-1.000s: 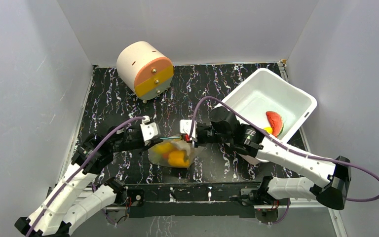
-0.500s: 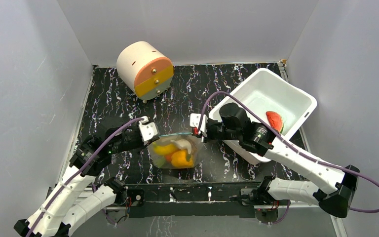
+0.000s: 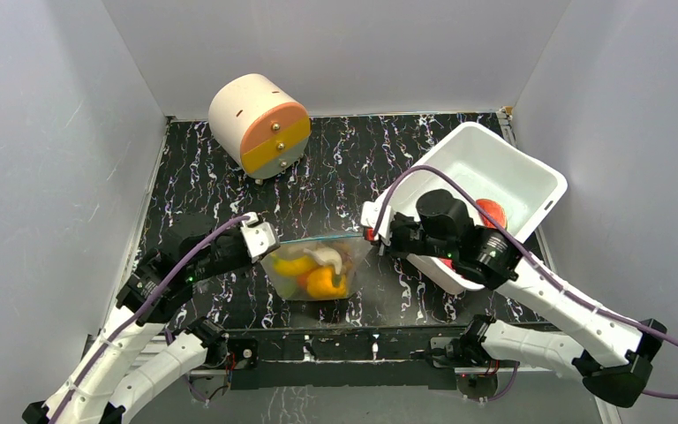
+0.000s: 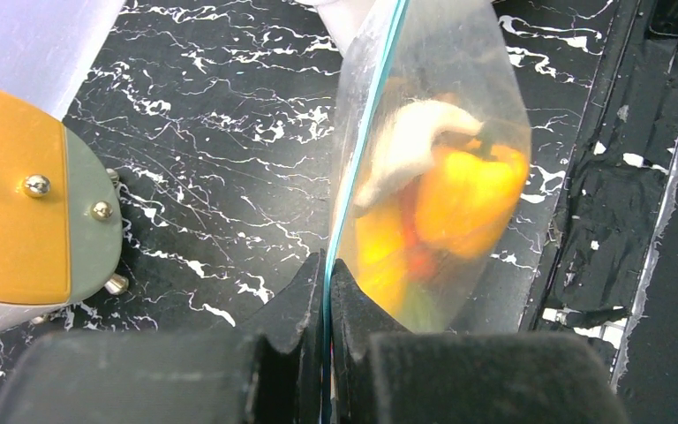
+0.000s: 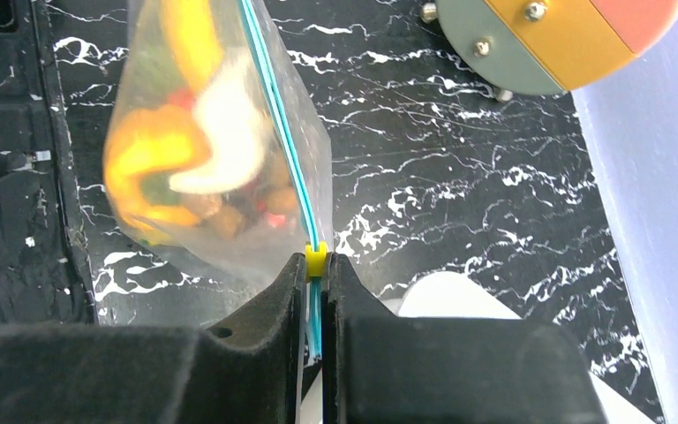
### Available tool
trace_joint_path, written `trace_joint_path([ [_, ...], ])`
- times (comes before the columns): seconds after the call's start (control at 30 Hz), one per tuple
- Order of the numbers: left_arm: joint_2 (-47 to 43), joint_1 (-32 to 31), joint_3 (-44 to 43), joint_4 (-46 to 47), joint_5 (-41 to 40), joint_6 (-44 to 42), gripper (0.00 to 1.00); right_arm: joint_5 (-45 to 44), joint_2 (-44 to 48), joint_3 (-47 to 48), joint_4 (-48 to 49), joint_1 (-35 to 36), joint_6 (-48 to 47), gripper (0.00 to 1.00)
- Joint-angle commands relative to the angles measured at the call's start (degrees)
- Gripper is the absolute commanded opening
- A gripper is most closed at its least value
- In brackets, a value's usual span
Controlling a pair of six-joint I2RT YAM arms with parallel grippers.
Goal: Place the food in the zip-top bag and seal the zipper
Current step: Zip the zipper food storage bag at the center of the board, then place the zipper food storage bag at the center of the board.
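Left wrist: zipper (image 4: 366, 132) between closed jaws

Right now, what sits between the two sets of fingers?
The zip-top bag holding the food: its teal zipper runs from the left fingers to the right fingers, each pinching one end. The top view shows it.

clear bag (image 3: 313, 269), teal zipper (image 5: 279, 115), orange-yellow pepper (image 4: 468, 199); black white-veined table (image 3: 344, 168); white tub (image 3: 494, 155)
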State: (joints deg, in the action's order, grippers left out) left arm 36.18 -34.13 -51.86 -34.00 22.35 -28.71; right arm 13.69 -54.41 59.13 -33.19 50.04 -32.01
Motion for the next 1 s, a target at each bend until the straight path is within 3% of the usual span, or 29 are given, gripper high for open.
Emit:
trace_joint_path([
  [0.0,-1.60,0.36,-2.27,-1.93,-4.88,-0.32,0.00,-8.46,4.61,0.46,-5.32,-1.35,0.36,0.00],
  [0.23,-1.64,0.37,-2.10,-1.19,-5.93,1.13,0.00,-12.73,8.36,1.21,-11.26,-1.36,1.26,0.00],
  [0.37,-1.10,0.36,-1.74,-0.87,-5.53,1.80,0.00,-10.81,9.32,0.60,-11.93,-1.39,2.30,0.00],
  [0.53,-1.43,0.30,-1.32,-0.74,-4.79,1.18,0.00,-4.22,11.28,0.01,-11.97,-1.35,2.87,0.00],
  [0.8,-4.59,0.31,-4.09,-7.51,4.20,-0.69,0.01,14.10,15.03,-1.39,-12.13,-1.35,7.02,0.00],
  [0.97,-5.87,0.31,-0.93,-8.44,-0.05,-0.08,0.02,13.59,13.23,-6.44,-4.91,-1.35,10.44,0.00],
])
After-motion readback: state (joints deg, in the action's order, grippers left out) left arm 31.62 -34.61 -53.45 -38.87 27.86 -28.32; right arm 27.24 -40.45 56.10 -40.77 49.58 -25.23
